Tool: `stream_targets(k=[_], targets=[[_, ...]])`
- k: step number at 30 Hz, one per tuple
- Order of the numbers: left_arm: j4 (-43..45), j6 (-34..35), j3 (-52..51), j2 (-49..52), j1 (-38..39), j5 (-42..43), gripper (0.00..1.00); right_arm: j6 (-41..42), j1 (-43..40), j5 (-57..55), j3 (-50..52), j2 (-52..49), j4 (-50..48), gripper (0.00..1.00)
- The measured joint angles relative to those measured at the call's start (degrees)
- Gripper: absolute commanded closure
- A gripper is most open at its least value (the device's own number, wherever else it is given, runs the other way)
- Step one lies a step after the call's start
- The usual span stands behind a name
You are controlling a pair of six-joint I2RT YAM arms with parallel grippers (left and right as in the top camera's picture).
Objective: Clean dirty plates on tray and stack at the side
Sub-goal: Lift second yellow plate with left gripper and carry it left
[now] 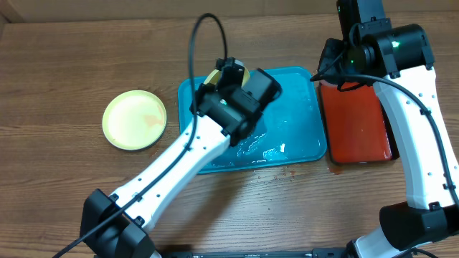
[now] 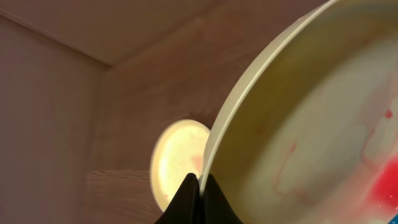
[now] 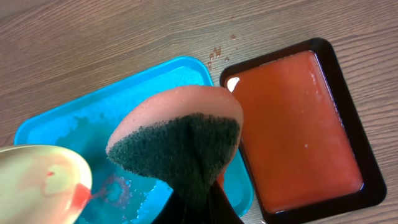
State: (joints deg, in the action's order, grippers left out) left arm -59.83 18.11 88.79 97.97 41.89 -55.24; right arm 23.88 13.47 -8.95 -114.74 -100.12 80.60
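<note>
A: Overhead, status?
B: The left gripper [image 1: 229, 72] clamps the held plate [image 1: 215, 77] above the far-left corner of the turquoise tray [image 1: 308, 147]. A second plate [image 1: 134, 120] lies on the table [image 1: 72, 43], left of the tray.
A: Left wrist?
B: The grip takes only the rim, and red smears show. Scrubbing pressure could lever the plate loose.
A: Right wrist?
B: The right gripper [image 3: 196, 200] is clenched on the sponge [image 3: 180, 137] over the tray. Drips may land outside it.
A: Count?
B: Two plates visible, one turquoise tray, one black tray of red liquid [image 3: 298, 130], one sponge.

Your overhead light is even and soft, glaring on the wet tray [image 1: 297, 107] near the left jaws, while the plate [image 2: 298, 143] pinched in those jaws looks dim, warm-tinted and blurred.
</note>
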Motion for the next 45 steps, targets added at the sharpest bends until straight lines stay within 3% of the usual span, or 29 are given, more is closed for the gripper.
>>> stream_targets(k=[13,25,29,35,40,45], targets=[[0.1,1.5,0.0,0.0,10.4,-26.1,0.96,0.0,0.0,0.0,0.0,0.0,0.0,0.96],[0.2,1.5,0.0,0.0,11.3,-30.5,0.96,0.0,0.0,0.0,0.0,0.0,0.0,0.96],[0.0,1.6,0.0,0.0,11.0,-25.3,0.96,0.0,0.0,0.0,0.0,0.0,0.1,0.96],[-0.2,2.6,0.0,0.0,6.9,-2.8,0.96,-0.2,0.0,0.0,0.0,0.0,0.3,0.96],[-0.2,2.8,0.0,0.0,-1.5,16.5,0.96,-0.6,0.0,0.0,0.0,0.0,0.4,0.96],[-0.2,2.8,0.0,0.0,-12.7,30.8,0.96,-0.8,0.0,0.0,0.0,0.0,0.7,0.96]])
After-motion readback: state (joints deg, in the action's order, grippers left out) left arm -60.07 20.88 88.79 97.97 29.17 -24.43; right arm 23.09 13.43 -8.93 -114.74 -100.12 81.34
